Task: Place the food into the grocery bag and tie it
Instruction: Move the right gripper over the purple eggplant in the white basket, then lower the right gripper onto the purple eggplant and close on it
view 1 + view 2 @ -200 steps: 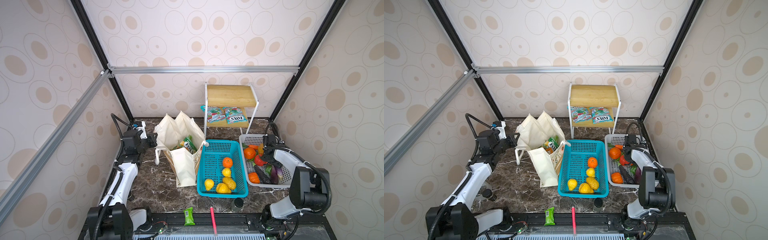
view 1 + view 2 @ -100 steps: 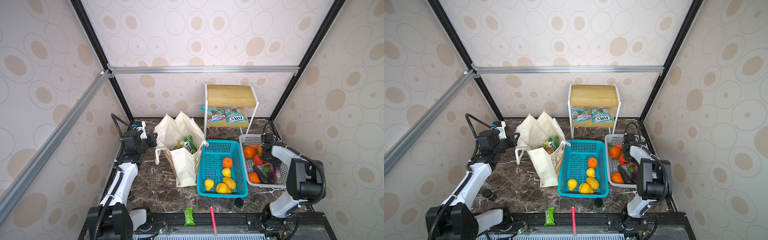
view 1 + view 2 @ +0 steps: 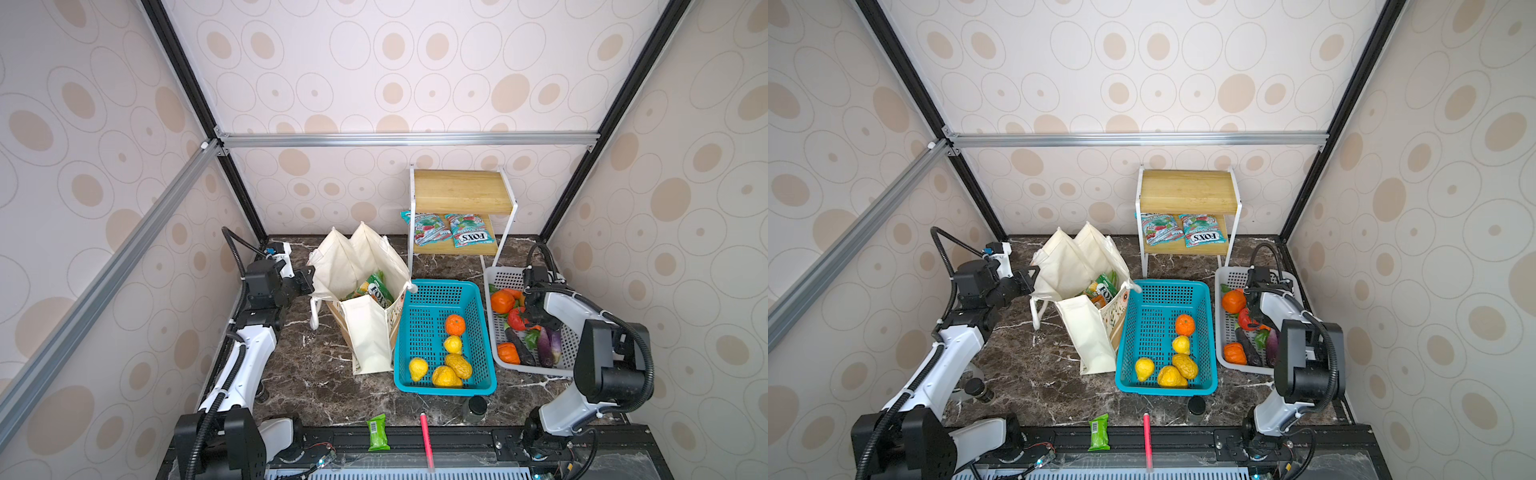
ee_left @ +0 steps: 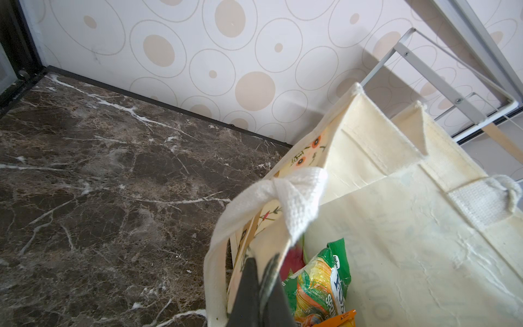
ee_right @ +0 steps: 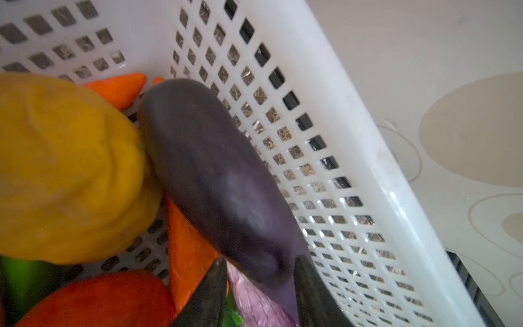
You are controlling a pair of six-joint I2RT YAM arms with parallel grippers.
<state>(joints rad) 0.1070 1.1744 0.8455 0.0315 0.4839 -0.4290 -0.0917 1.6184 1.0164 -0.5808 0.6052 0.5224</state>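
Blurred: purple eggplant between right claw tips, contact impossible to tell. Cut off by the frame edge: left claw, clamped on grocery bag rim.

You are seeing the grocery bag standing on the table, left of the middle. The middle basket is sitting just right of it, with fruit lying inside. The right basket is sitting farther right, and the eggplant is lying in it, between the right gripper's jaws. The left gripper is sitting at the bag's left rim. Behind the baskets a rack is standing, with two packets lying on its low shelf. A wrapped bar is lying at the near edge.
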